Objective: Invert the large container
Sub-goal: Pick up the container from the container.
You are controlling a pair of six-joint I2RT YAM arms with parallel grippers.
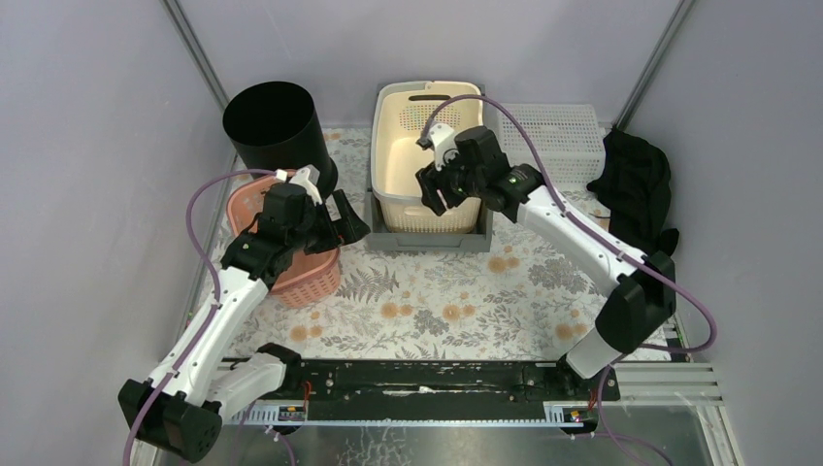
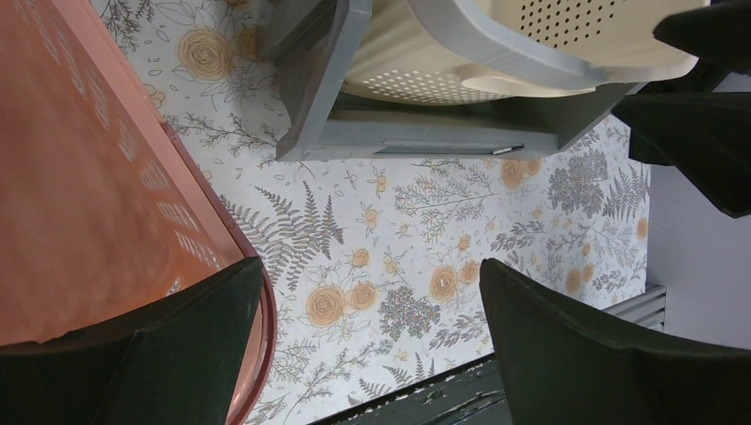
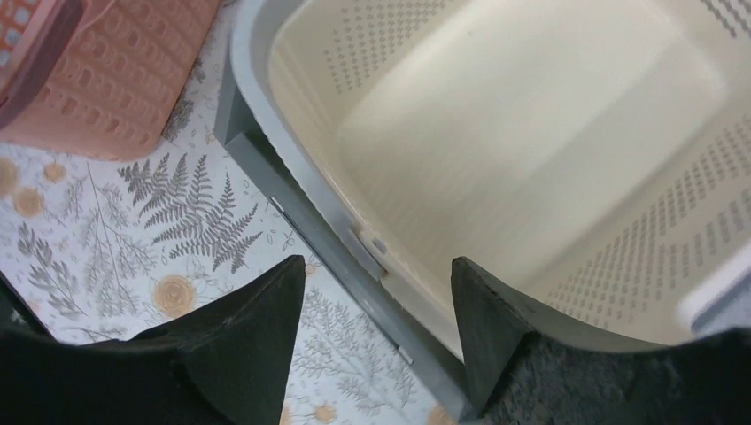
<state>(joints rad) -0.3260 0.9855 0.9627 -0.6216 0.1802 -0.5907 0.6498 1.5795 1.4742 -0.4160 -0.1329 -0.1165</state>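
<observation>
Right pincer (image 3: 376, 263) parted over container (image 3: 531, 133) front rim.

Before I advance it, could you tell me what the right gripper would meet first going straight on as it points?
Most likely the near grey rim of the cream basket: the open right gripper points at it, though depth is unclear.

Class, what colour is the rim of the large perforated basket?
Grey: the rim frames a cream basket; clearest in the right wrist view.
</observation>
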